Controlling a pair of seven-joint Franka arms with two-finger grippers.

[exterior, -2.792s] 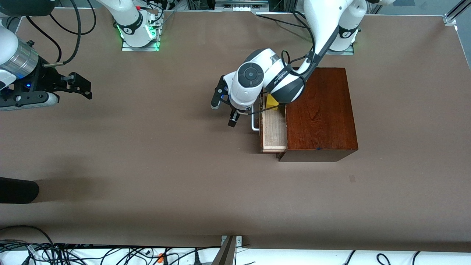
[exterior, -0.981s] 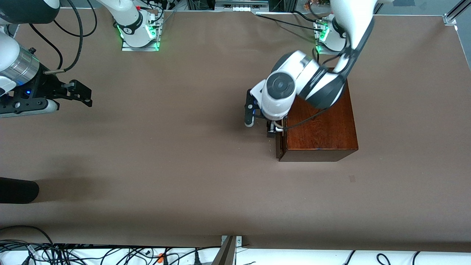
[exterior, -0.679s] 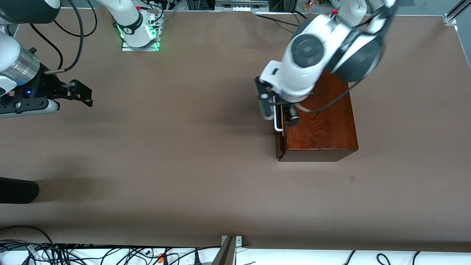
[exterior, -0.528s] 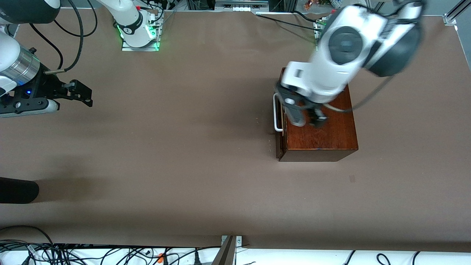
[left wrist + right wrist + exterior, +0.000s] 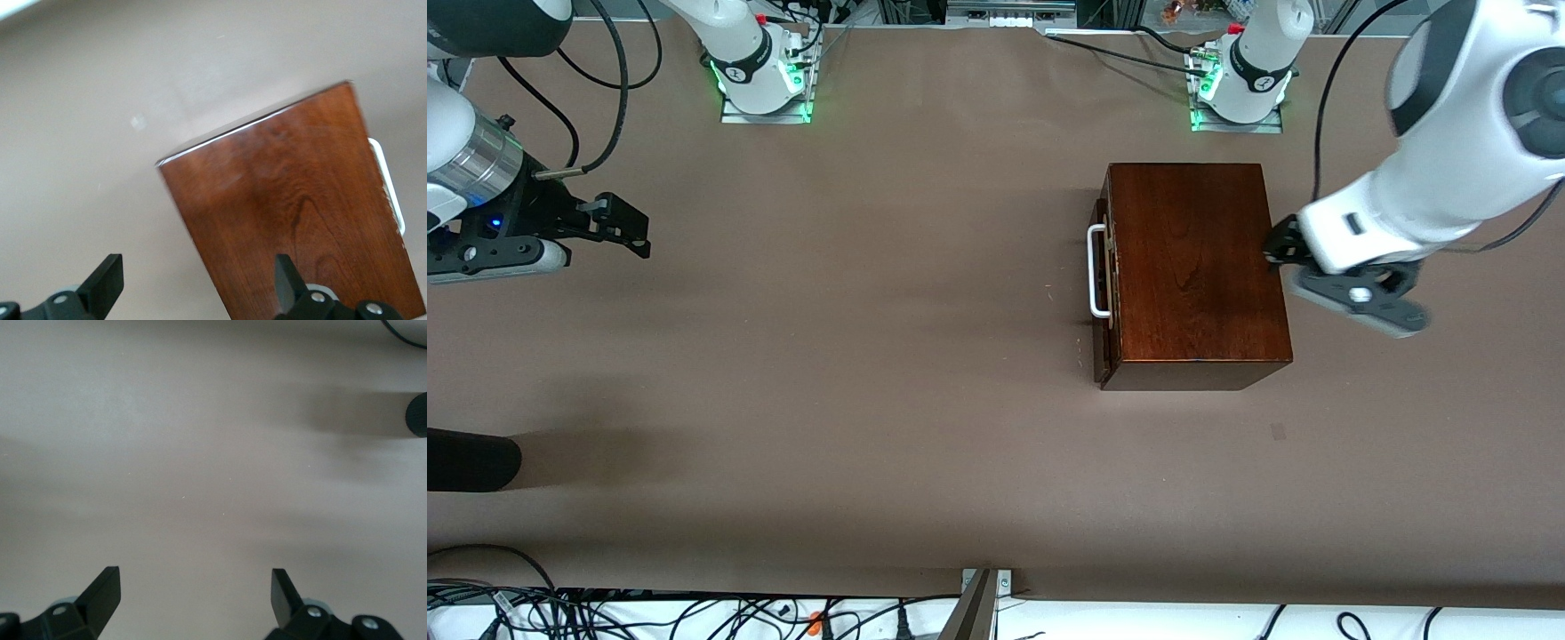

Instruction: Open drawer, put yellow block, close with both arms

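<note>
the table (image 5: 871,400) carries the box (image 5: 1192,267) at the left arm's end. its drawer (image 5: 1103,276) sits shut, handle (image 5: 1096,271) sticking out; the block is not visible, presumably inside. left gripper (image 5: 1343,284) hangs over the box's edge, fingers spread, empty. right gripper (image 5: 618,222) waits over bare table, fingers apart, empty. task appears complete; next: retract both arms.

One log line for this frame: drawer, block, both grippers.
drawer: shut, white handle free | yellow block: not visible | left gripper: open, over wooden box edge | right gripper: open, waiting over bare table
</note>
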